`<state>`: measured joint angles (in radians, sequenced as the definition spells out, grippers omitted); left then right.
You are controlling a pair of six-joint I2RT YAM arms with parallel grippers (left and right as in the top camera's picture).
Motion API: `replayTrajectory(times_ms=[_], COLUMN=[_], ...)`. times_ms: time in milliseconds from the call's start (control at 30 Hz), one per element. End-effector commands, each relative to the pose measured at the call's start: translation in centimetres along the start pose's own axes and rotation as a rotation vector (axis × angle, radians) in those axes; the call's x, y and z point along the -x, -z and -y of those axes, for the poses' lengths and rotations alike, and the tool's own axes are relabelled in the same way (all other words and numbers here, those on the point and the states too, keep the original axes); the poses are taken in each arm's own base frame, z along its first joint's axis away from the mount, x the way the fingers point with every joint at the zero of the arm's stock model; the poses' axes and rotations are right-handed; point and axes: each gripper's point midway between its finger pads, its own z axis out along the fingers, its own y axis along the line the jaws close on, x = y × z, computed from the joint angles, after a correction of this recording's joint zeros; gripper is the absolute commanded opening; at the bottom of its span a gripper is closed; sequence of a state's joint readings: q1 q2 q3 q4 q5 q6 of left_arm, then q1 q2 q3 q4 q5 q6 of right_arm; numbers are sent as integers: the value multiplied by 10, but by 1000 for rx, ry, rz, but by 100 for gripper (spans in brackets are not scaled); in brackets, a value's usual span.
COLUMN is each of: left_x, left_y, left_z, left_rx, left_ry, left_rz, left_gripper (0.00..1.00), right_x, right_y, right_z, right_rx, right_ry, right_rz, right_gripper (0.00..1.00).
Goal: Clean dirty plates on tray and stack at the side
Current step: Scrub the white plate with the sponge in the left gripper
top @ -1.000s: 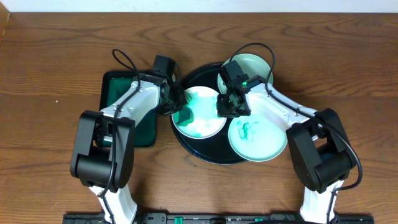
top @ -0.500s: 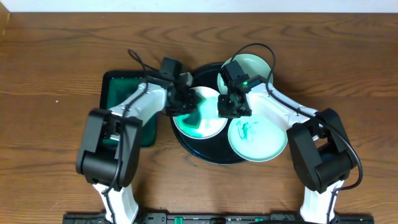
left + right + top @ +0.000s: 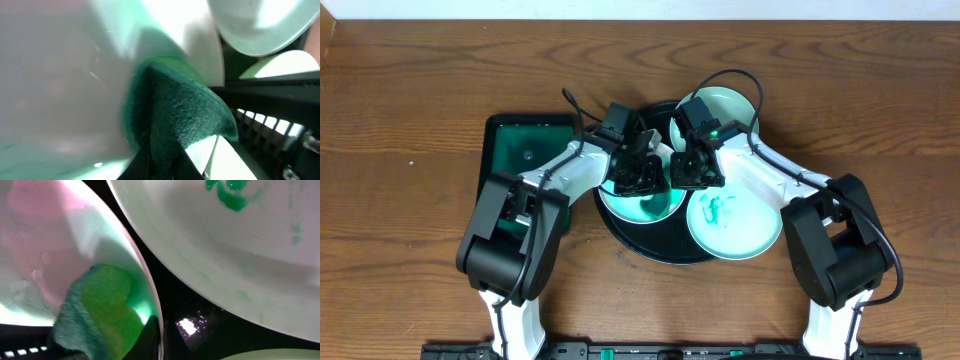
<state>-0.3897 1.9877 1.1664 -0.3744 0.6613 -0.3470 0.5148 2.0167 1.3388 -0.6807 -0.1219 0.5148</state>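
The black round tray (image 3: 655, 246) holds three pale plates. My left gripper (image 3: 641, 176) is shut on a dark green sponge (image 3: 181, 116) and presses it on the left plate (image 3: 642, 209), which has teal smears. My right gripper (image 3: 693, 171) is shut on that plate's right rim; in the right wrist view the rim (image 3: 150, 300) runs between my fingers and the sponge (image 3: 95, 311) shows on the plate. A second plate (image 3: 734, 224) with green smears lies at the front right. A third plate (image 3: 728, 108) lies at the back.
A rectangular dark green tray (image 3: 520, 158) lies left of the round tray on the wooden table (image 3: 410, 90). The two grippers are very close together over the round tray. The smeared plate (image 3: 240, 245) lies just beside my right gripper (image 3: 159, 341).
My left gripper has swept the sponge rightward across the left plate, from its left edge to its middle beside the right gripper. The right gripper has held still on the rim.
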Motion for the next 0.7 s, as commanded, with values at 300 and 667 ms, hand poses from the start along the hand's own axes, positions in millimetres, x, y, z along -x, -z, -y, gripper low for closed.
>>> replayTrajectory(times_ms=[300,667], left_x=[-9,-8], left_y=[76,4], left_z=[-186,-94], left_rx=[932,385], left_ry=[266,123], left_rz=[162,28], left_gripper=[7,7], right_x=[-12,-12], right_y=[-14,-14], right_z=[7,7], right_rx=[-38,-39], right_ry=[19,19], right_rz=[-39,-41], right_gripper=[1,1])
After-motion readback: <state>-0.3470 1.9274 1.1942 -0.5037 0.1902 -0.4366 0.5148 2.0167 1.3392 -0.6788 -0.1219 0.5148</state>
